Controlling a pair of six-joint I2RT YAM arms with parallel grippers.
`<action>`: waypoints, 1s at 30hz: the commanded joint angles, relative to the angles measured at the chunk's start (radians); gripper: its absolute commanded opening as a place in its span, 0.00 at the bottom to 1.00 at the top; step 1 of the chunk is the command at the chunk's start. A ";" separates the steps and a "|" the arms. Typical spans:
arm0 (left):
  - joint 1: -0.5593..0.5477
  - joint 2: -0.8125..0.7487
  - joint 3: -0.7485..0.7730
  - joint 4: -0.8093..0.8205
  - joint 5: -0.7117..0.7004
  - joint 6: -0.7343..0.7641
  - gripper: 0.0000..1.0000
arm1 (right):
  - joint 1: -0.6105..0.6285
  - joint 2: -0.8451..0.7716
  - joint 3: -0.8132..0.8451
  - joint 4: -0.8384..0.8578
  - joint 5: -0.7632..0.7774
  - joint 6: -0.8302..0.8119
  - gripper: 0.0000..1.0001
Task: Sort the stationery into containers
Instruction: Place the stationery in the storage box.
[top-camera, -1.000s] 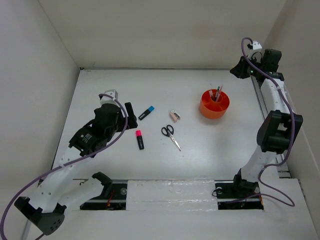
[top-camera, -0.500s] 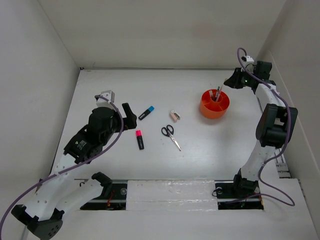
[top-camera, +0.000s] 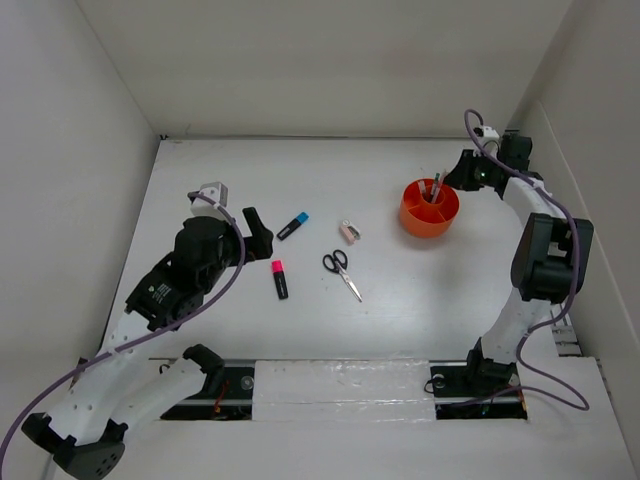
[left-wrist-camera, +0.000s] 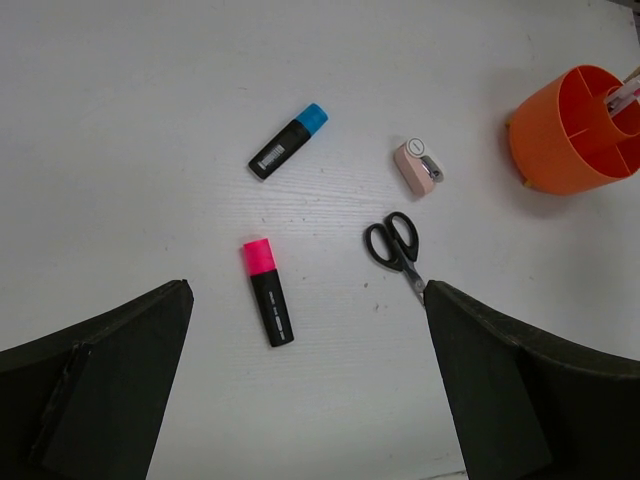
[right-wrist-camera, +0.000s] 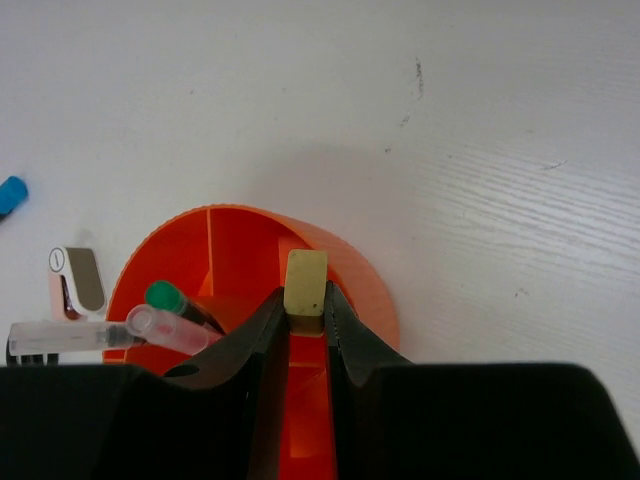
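1. Orange plastic is forming the round, divided tub (top-camera: 425, 226), which is sitting toward the far right of the white table (top-camera: 300, 170).
2. The right gripper (right-wrist-camera: 305, 312) is hanging just over the tub, its jaws drawn close and pinching the cream eraser (right-wrist-camera: 305, 280) at their tips. The eraser is standing upright above the tub's rim, and whether it is touching the plastic I cannot tell.
3. A green-capped pen (right-wrist-camera: 163, 296) and a clear pinkish pen (right-wrist-camera: 150, 325) are leaning together in one compartment, their tops sticking out over the wall.
4. The left gripper (top-camera: 262, 232) is hovering above the table's left half with its jaws spread wide and nothing between them.
5. The pink-and-black highlighter (left-wrist-camera: 268, 305) is lying flat below that gripper, its pink cap pointing toward the far side.
6. The blue-capped black marker (left-wrist-camera: 288, 142) is lying a little beyond the highlighter, angled, with its cap toward the far right.
7. The black-handled scissors (left-wrist-camera: 395, 245) are lying near the table's middle, handles toward the far side and blades toward the near right.
8. The small pinkish-beige piece (left-wrist-camera: 417, 166) is resting just beyond the scissors' handles, apart from them, between the marker and the tub.
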 joint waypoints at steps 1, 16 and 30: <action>0.000 -0.017 -0.003 0.033 0.016 0.014 1.00 | 0.012 -0.085 -0.028 0.063 0.039 0.015 0.00; 0.000 -0.017 -0.003 0.033 0.016 0.014 1.00 | 0.012 -0.108 -0.056 0.063 0.050 0.028 0.00; 0.000 -0.017 -0.003 0.033 0.016 0.014 1.00 | 0.021 -0.128 -0.065 0.063 0.061 0.028 0.05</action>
